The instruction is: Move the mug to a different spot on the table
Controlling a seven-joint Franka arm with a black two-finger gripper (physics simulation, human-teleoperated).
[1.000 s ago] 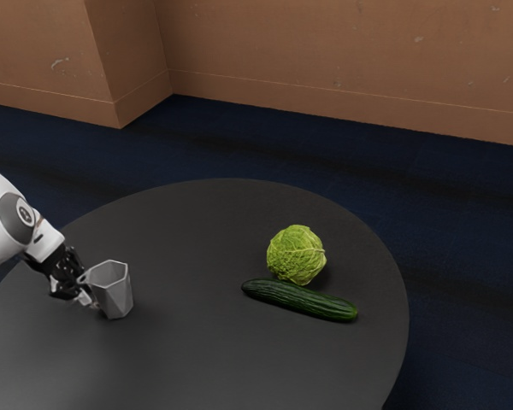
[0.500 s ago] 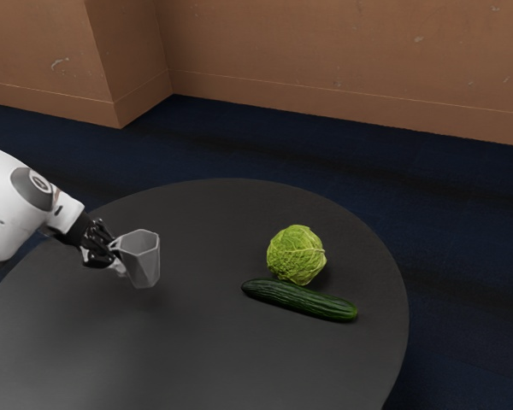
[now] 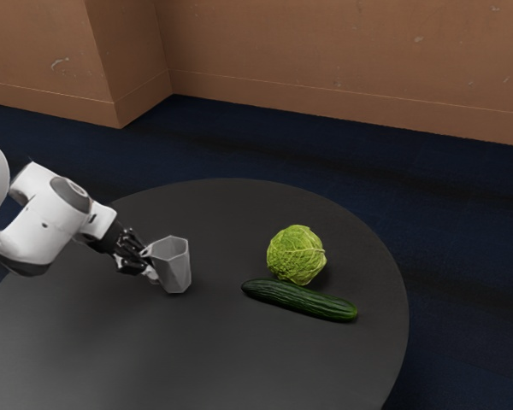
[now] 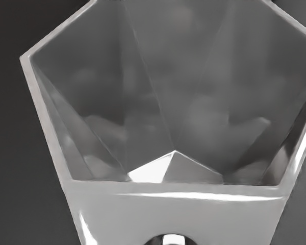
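the grey faceted mug (image 3: 173, 263) (image 4: 168, 102), held in my fingers (image 3: 134, 254), is over the round dark worktop (image 3: 239, 359), toward the exterior view's left. well apart to its right lies the green round cabbage (image 3: 297, 254), with the long green cucumber (image 3: 299, 300) just in front of it.

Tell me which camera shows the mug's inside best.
The wrist view: it looks straight into the faceted grey mug, showing its empty interior. The exterior view shows it whole from outside, gripped by the hand.
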